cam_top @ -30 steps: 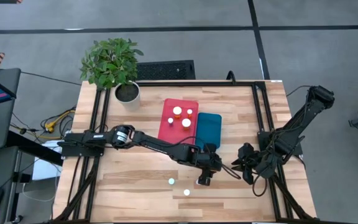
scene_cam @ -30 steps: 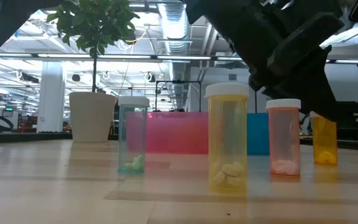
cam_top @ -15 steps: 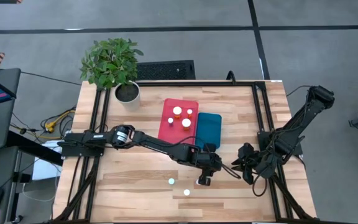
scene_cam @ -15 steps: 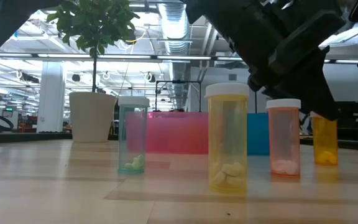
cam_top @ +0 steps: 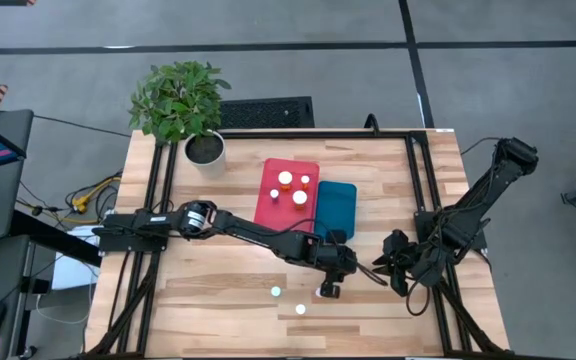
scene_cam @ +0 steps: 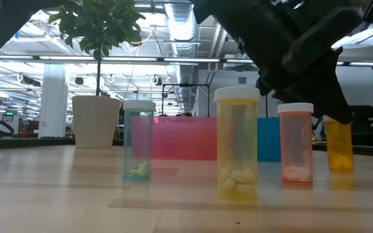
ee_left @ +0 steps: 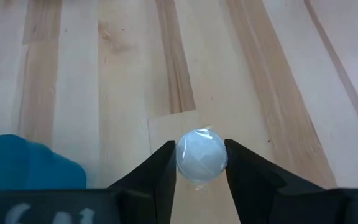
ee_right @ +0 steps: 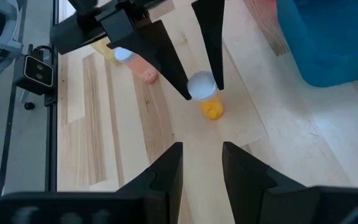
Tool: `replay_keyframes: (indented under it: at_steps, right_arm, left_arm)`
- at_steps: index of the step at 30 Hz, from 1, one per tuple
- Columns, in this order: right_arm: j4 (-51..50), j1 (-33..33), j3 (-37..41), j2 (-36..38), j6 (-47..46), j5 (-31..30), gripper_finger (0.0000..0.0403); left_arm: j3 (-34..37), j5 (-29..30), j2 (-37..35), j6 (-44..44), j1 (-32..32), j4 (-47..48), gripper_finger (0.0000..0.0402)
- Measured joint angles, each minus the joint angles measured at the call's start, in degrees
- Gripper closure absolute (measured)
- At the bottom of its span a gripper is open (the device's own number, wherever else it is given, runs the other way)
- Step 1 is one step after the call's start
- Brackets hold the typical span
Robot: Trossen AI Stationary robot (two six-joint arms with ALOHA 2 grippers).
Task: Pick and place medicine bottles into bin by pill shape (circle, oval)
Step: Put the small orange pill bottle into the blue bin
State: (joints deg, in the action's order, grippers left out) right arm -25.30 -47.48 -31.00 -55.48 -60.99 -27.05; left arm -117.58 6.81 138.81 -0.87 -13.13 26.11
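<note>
Amber medicine bottle (scene_cam: 339,145), white-capped (ee_left: 201,155), is shown upright on the wooden table (cam_top: 218,300), just in front of the blue bin (cam_top: 336,208), with the left gripper (cam_top: 327,287) lowered over it. In the left wrist view the two fingers (ee_left: 161,171) are seen spread on either side of the cap, very near it; whether contact is made cannot be told. The right gripper (ee_right: 202,163) is held near the table's right side with its jaws parted and nothing between them. The bottle is judged light, rigid and smooth, so slipping or tipping is likely; a hold across the cap or just under it is advised. Three further bottles (scene_cam: 237,144) stand nearby, others in the red bin (cam_top: 271,205).
</note>
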Motion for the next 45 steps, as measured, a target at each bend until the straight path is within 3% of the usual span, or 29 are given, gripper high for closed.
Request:
replay_keyframes:
  at_steps: [8, 16, 28, 36, 45]
  right_arm:
    - [0.0, 0.0, 0.0, 0.0, -0.02, 0.0, 0.0282]
    - [0.02, 0.0, 0.0, 0.0, -0.02, 0.0, 0.0282]
    - [-0.93, 0.0, -0.02, 0.02, 0.04, 0.0, 0.0282]
    - [-2.71, 0.0, -0.02, 0.02, -0.02, 0.0, 0.0282]
    - [-4.13, 0.0, -0.02, 0.02, -0.04, -0.02, 0.0282]
  left_arm:
    - [-5.3, 0.22, -0.23, 1.58, 0.02, 7.45, 0.0287]
    - [-17.38, 1.53, -0.32, 1.91, 0.56, 18.22, 0.0285]
    - [-17.16, 8.61, -6.75, 5.16, 5.57, 23.58, 0.0285]
    - [-16.83, 8.72, -6.76, 7.02, 14.66, 24.02, 0.0285]
    - [-6.87, 4.63, -6.46, 6.74, 19.63, 14.87, 0.0285]
